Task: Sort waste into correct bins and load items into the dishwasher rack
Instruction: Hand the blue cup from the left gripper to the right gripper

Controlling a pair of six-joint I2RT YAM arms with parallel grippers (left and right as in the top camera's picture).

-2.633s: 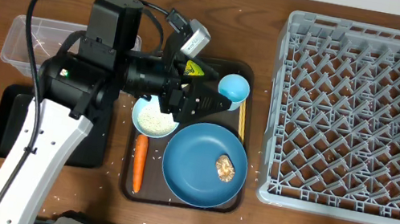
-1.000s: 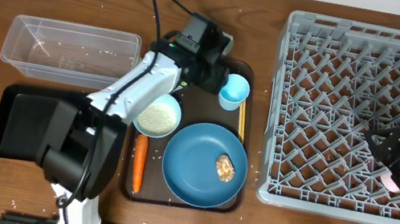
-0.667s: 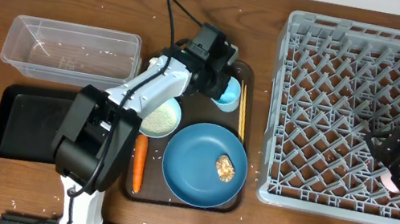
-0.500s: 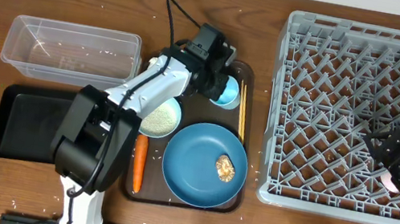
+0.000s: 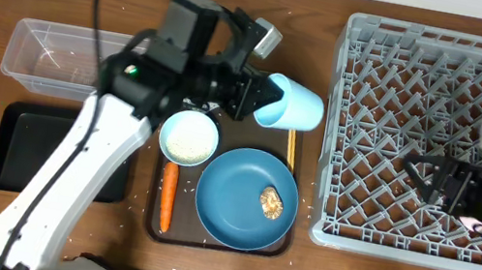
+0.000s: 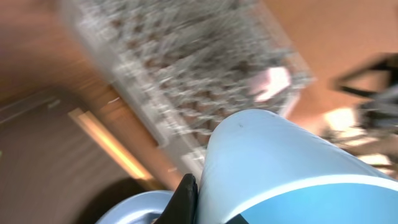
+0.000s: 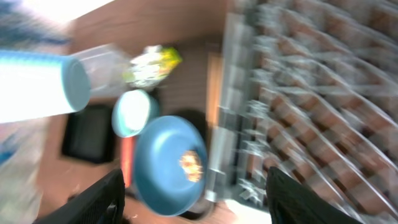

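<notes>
Overhead gave me the relation that mattered: the left gripper (image 5: 255, 96) was clamped on the light-blue cup (image 5: 293, 105), which hung on its side above the far right corner of the brown serving tray (image 5: 178, 228). The cup's long axis ran left to right, with its free end pointing at the dishwasher rack (image 5: 451, 52). The rack lay directly to the cup's right, just beyond a strip of bare table.

From the left wrist view I could see one dark finger (image 6: 186, 194) pressed against the cup's wall, with the rack blurred beyond it and a pink cup (image 6: 272, 82) already sitting inside. I could not tell for certain which end of the blue cup was the mouth. I judged it was the end at the gripper.

The right gripper (image 5: 422, 177) hovered over the rack's near right part. In its own wrist view the fingers stood wide apart with nothing between them. It was nearer the rack, but the left arm had the cup, so I reckoned the next step was a handover: the left gripper would pass the cup to the right one, and the right arm would carry it to the rack.

The chopsticks (image 5: 291, 148), blue plate (image 5: 240, 199) and white bowl (image 5: 189, 136) lay on the tray.
</notes>
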